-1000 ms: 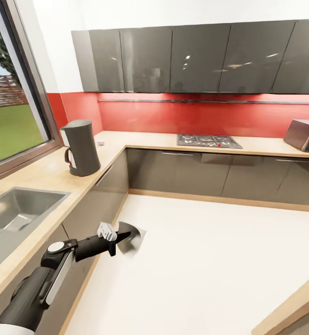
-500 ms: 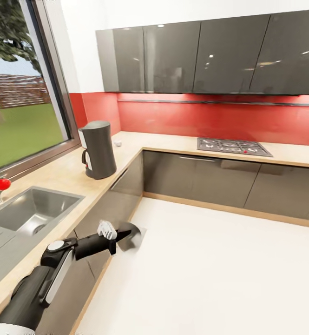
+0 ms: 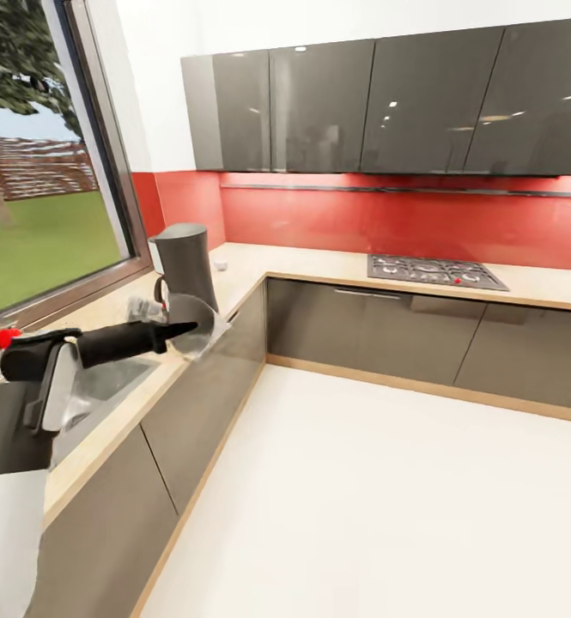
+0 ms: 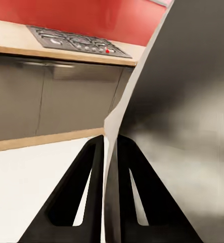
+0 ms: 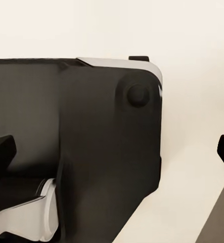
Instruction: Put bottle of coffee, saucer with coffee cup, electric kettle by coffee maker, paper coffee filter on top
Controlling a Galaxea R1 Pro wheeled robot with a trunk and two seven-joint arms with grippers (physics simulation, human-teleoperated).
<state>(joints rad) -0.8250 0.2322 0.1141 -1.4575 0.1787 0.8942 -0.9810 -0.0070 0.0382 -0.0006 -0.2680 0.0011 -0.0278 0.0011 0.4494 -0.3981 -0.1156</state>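
Observation:
The coffee maker point(image 3: 182, 262) stands as a tall dark column on the kitchen countertop point(image 3: 319, 264), near the window corner. My left gripper point(image 3: 191, 328) is shut on the paper coffee filter point(image 3: 201, 333), a thin pale rounded sheet. It holds the sheet over the counter's front edge, just in front of and below the coffee maker. In the left wrist view the filter point(image 4: 162, 101) runs edge-on between the two dark fingers point(image 4: 86, 167) of the gripper point(image 4: 110, 144). My right gripper point(image 5: 114, 152) is open beside the robot's dark body, above pale floor.
A steel sink point(image 3: 105, 379) with a red-knobbed tap point(image 3: 6, 336) lies under my left arm. A small white object point(image 3: 221, 266) sits on the counter behind the coffee maker. A gas hob point(image 3: 431, 271) is set in the far counter. Dark wall cabinets point(image 3: 388, 107) hang above.
My left arm has risen from well above the floor beside the cabinets to counter height, carrying the filter up to the coffee maker. The camera has turned a little to the left.

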